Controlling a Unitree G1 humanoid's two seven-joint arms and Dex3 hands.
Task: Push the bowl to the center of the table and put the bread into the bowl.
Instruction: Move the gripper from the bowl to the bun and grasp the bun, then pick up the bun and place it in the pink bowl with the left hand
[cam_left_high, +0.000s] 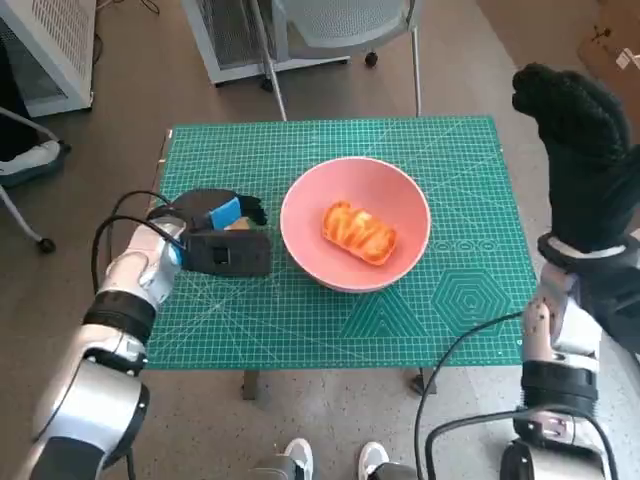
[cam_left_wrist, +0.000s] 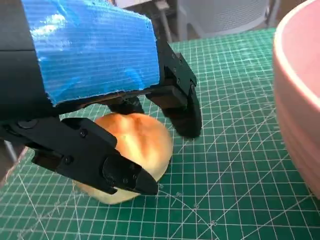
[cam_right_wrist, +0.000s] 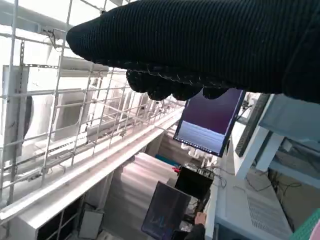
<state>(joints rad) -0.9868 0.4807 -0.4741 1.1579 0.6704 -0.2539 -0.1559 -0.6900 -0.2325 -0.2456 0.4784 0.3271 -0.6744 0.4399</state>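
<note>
Bread roll (cam_left_wrist: 132, 150) within left hand (cam_left_high: 222, 240)

Bread roll (cam_left_wrist: 132, 150) half hidden under left hand (cam_left_wrist: 100, 100)

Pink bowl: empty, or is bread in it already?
Not empty. The pink bowl holds one glazed bread. A second bread roll is outside on the mat, with the left hand around it.

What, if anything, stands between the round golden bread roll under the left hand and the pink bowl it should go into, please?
Nothing visible does. The round golden bread roll lies on the green cutting mat beside the pink bowl, with the left hand around it. An orange-striped bread already lies in the bowl.
</note>
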